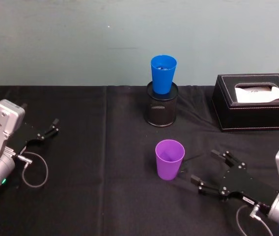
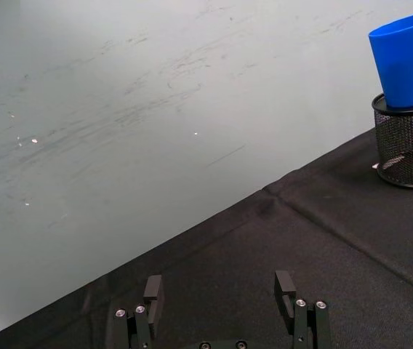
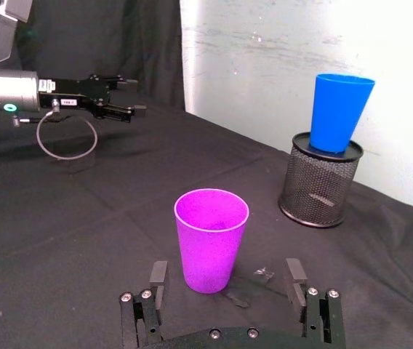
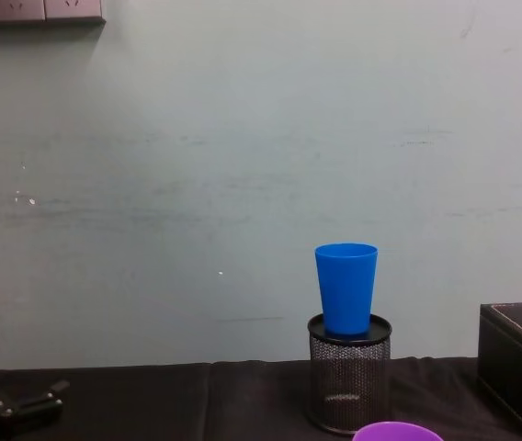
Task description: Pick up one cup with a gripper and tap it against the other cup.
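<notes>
The purple cup [image 1: 169, 159] [image 3: 211, 238] stands upright on the black cloth at the middle front; its rim [image 4: 397, 432] peeks in at the chest view's lower edge. My right gripper [image 1: 206, 167] [image 3: 226, 276] is open just right of it, low over the cloth, jaws pointing at the cup with a small gap left. The blue cup [image 1: 163, 73] [image 3: 339, 110] [image 4: 346, 287] [image 2: 406, 62] sits upright on top of the black mesh holder [image 1: 161, 105] [image 3: 320, 185] [image 4: 349, 381] farther back. My left gripper [image 1: 48, 129] [image 2: 219, 291] [image 3: 123, 98] is open and empty at the far left.
A black tissue box [image 1: 255, 103] [image 4: 518, 363] stands at the back right, close to the wall. A cable loop [image 1: 34, 169] lies by the left arm. Black cloth stretches bare between the left arm and the cups.
</notes>
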Robot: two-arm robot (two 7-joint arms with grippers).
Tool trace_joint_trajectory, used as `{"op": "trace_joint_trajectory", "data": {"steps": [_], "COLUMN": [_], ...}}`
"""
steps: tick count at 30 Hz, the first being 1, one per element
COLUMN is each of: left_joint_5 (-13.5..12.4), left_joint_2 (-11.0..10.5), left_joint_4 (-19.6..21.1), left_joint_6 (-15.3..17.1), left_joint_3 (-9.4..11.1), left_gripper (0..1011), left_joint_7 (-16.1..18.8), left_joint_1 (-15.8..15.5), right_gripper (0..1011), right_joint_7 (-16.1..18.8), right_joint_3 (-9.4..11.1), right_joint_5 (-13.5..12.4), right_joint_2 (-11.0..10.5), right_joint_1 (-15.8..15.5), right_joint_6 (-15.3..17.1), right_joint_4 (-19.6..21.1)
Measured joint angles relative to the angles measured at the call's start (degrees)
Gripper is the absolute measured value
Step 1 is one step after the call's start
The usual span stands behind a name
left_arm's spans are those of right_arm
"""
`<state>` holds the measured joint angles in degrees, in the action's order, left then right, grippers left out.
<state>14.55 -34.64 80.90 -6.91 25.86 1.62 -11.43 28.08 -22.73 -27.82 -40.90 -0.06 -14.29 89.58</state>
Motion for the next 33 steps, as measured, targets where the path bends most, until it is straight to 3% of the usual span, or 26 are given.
{"op": "trace_joint_trajectory", "data": {"steps": [14,33], "left_joint_5": [0.0,0.0], "left_joint_2": [0.0,0.0], "left_joint_4": [0.0,0.0], "left_joint_6": [0.0,0.0], "left_joint_3": [0.0,0.0], "left_gripper": [1000,1000], "left_joint_7": [0.0,0.0], "left_joint_1": [0.0,0.0], "right_gripper": [1004,1004], "right_joint_7": [2.62,5.67], "right_joint_3": [-1.23,-2.16], "right_joint_5": [1.06,4.73], "right_joint_2": [4.81,10.58], "right_joint_1": [3.61,7.97], "right_joint_6": [3.23,1.78], "right_joint_4": [-3.82,-10.37]}}
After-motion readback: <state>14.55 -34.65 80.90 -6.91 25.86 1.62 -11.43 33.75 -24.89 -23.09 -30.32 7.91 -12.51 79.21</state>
